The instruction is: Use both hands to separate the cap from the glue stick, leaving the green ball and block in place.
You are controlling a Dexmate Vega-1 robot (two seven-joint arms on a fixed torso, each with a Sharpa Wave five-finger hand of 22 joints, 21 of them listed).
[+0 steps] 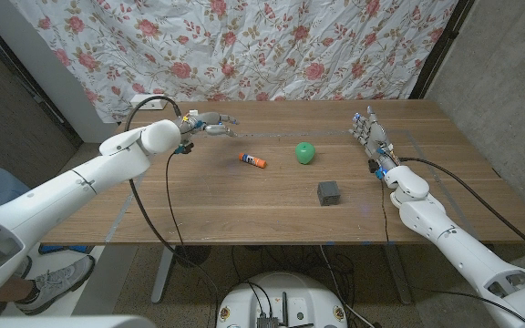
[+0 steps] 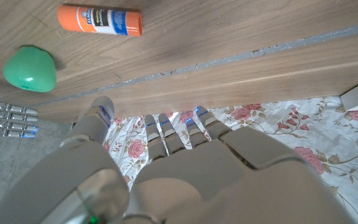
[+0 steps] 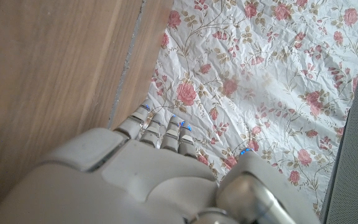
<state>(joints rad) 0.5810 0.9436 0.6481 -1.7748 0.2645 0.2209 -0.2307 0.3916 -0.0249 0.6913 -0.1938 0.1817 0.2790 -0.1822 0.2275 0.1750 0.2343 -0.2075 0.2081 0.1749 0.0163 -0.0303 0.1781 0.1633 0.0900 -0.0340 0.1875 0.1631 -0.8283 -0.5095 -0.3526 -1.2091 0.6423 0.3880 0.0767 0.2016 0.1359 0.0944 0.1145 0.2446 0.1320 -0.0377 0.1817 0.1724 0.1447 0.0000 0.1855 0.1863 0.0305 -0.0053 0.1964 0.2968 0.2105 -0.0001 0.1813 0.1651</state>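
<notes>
A: Since nothing has been picked up yet, where does the glue stick lie for you?

B: It lies on its side on the tabletop, cap on, just beside the green ball; the block sits near the ball, towards you. I'd guess that spacing lets you lift the stick without nudging either.

A: And your hands?

B: Your left hand hangs released, fingers spread, near the glue stick at the far edge. Your right hand stands released too, beyond the ball, well apart from the stick.
</notes>
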